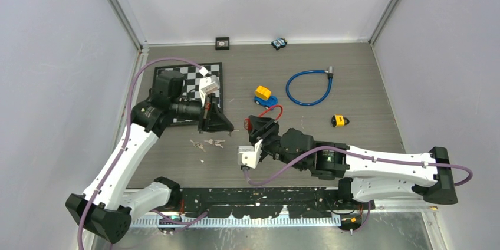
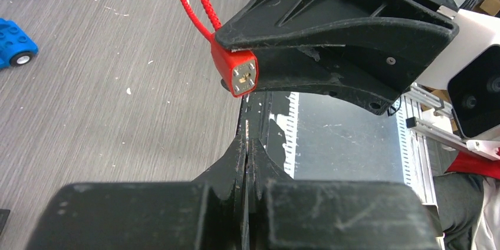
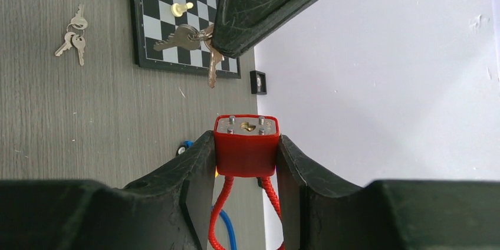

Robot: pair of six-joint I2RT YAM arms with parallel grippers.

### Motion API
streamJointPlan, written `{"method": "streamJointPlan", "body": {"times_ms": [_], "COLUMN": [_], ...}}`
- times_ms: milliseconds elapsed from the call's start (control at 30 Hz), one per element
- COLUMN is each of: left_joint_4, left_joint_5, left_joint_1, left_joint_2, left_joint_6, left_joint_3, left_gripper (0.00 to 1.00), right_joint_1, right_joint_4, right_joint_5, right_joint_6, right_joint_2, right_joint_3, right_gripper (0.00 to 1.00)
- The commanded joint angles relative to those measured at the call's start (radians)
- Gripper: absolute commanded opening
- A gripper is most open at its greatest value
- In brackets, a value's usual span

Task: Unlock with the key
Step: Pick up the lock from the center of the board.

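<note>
My right gripper [image 3: 246, 139] is shut on a red padlock [image 3: 246, 147] with a red cable loop, held above the table. Its keyhole face [image 3: 247, 125] points toward the left gripper. In the left wrist view the padlock [image 2: 239, 73] sits in the right gripper's black fingers [image 2: 330, 32]. My left gripper [image 2: 247, 142] is shut on a key [image 2: 247, 127], seen edge-on between its jaws. From the right wrist, that key [image 3: 213, 72] sticks out below the left fingers [image 3: 253, 8], a short gap from the padlock, with a second key [image 3: 174, 39] on its ring. From above, the two grippers [image 1: 227, 125] [image 1: 259, 129] face each other.
A chessboard [image 1: 177, 79] lies under the left arm. Loose key bunches [image 1: 206, 142] lie on the table near the grippers. Farther back are a yellow and blue toy car [image 1: 264, 95], a blue cable lock [image 1: 309, 88] and a yellow padlock [image 1: 338, 121].
</note>
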Motion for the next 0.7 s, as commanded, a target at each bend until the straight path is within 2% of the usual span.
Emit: {"method": "streamJointPlan", "body": {"times_ms": [0,233,667], "left_joint_4": [0.068,0.113,0.089], "left_joint_5": [0.001,0.017,0.042], "left_joint_1": [-0.008,-0.013,-0.020], "left_joint_2": [-0.010,-0.006,-0.010], "left_joint_6": [-0.010,-0.057,-0.026], "left_joint_3": [-0.005,-0.023,-0.034], "left_gripper": [0.00,0.00,0.00], "right_joint_1": [0.011,0.012,0.017], "right_joint_4": [0.117,0.138,0.196], "right_joint_5": [-0.022,-0.029,-0.066], "right_joint_6": [-0.037,-0.053,-0.113], "right_joint_2": [-0.034,-0.042,-0.061], "right_joint_3": [-0.015,-0.037,-0.098], "right_gripper": [0.00,0.00,0.00]}}
